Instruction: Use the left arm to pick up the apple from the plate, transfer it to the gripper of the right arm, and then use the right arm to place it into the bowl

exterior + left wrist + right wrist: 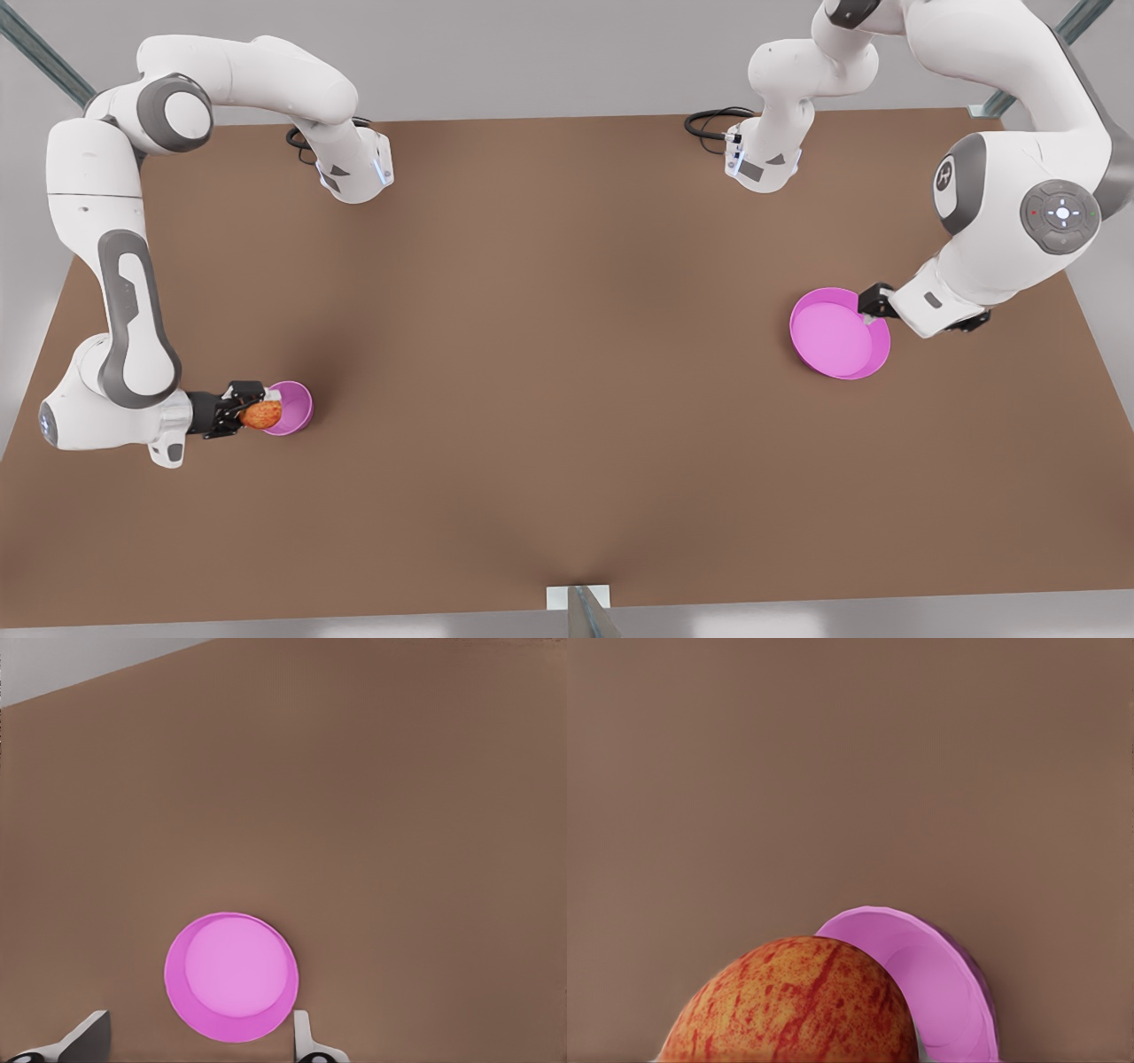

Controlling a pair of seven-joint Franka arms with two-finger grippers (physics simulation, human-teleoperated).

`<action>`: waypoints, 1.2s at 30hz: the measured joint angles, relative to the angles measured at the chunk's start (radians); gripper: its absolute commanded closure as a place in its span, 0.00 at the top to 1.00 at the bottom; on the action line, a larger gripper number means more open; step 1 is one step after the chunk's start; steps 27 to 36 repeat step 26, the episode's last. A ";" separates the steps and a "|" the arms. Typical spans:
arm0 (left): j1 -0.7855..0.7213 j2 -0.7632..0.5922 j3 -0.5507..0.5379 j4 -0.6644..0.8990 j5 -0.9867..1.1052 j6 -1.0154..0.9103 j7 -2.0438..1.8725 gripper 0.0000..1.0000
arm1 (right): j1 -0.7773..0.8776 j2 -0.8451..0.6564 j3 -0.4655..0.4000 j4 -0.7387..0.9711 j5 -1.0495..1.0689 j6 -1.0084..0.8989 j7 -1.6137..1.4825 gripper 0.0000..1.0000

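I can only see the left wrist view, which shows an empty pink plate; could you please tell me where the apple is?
Observer: The apple is clamped in the right gripper, at the front view's left.
Operator: Is it over the bowl?
Observer: It overlaps the bowl's rim on the gripper's side, not its middle.
Operator: And where does my left gripper sit?
Observer: The left gripper, open, is at the plate's edge on the front view's right.

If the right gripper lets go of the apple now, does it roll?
Probably. The apple is round, held by the right gripper at the bowl's rim, not centred over it. Its smooth skin may slip. The left gripper waits open over the plate.
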 measured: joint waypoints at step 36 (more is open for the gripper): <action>-0.001 0.058 -0.004 0.040 0.002 0.011 -0.195 1.00 | 0.784 -0.629 -0.574 0.060 -0.150 -0.149 0.449 1.00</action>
